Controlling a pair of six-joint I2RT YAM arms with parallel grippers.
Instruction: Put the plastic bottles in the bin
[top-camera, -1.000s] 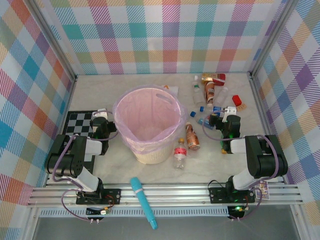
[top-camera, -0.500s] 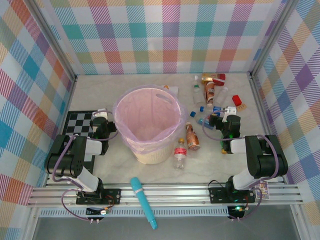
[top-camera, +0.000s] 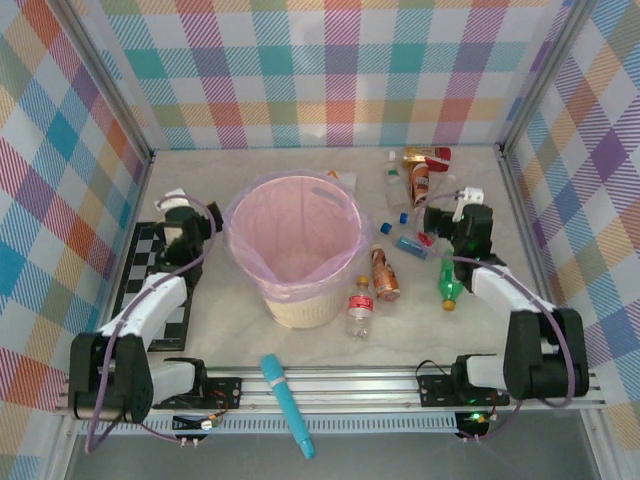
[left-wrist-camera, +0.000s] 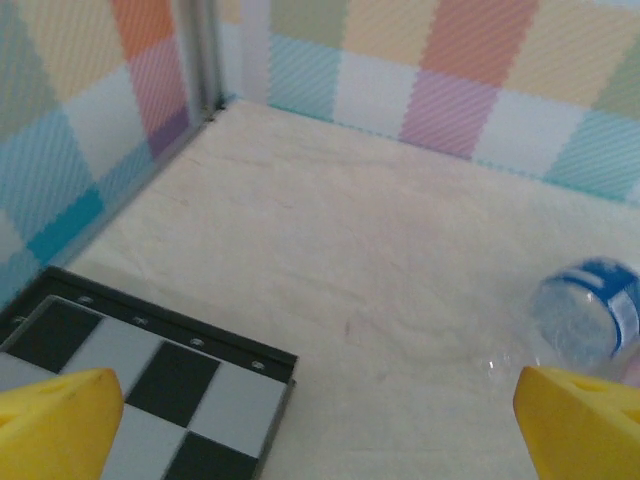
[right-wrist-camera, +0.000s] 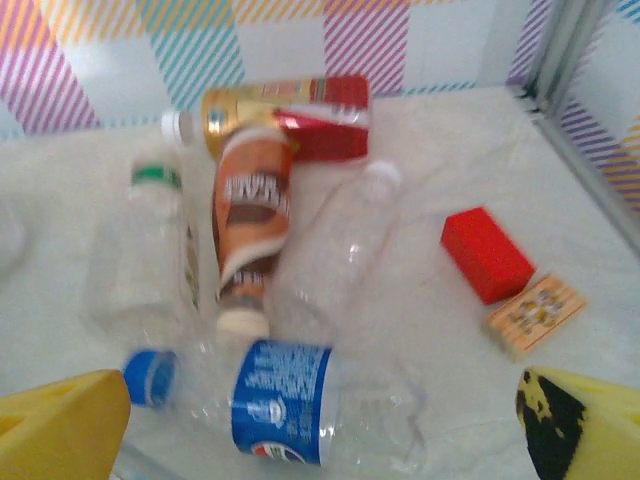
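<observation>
The bin (top-camera: 296, 245), cream with a pink liner, stands mid-table. Beside it lie a red-labelled bottle (top-camera: 360, 306) and an orange-brown bottle (top-camera: 385, 275); a green bottle (top-camera: 448, 278) lies farther right. My right gripper (top-camera: 440, 218) hangs open over the back-right cluster. In its wrist view a blue-label bottle (right-wrist-camera: 290, 400) lies between the open fingers of the right gripper (right-wrist-camera: 325, 415), with an orange-brown bottle (right-wrist-camera: 250, 220) and two clear bottles (right-wrist-camera: 340, 250) beyond. My left gripper (top-camera: 172, 207) is open left of the bin, and it (left-wrist-camera: 320, 420) holds nothing; a blue-label bottle (left-wrist-camera: 585, 320) lies to its right.
A checkerboard mat (top-camera: 150, 260) lies under the left arm, its corner (left-wrist-camera: 150, 370) below the left fingers. A small red block (right-wrist-camera: 487, 253) and a tan card (right-wrist-camera: 535, 312) sit near the right wall. A long teal stick (top-camera: 285, 400) rests on the front rail.
Both arms have stretched away from their bases: the left gripper went back and to the left, the right gripper went back. The green bottle now shows where the right arm was.
</observation>
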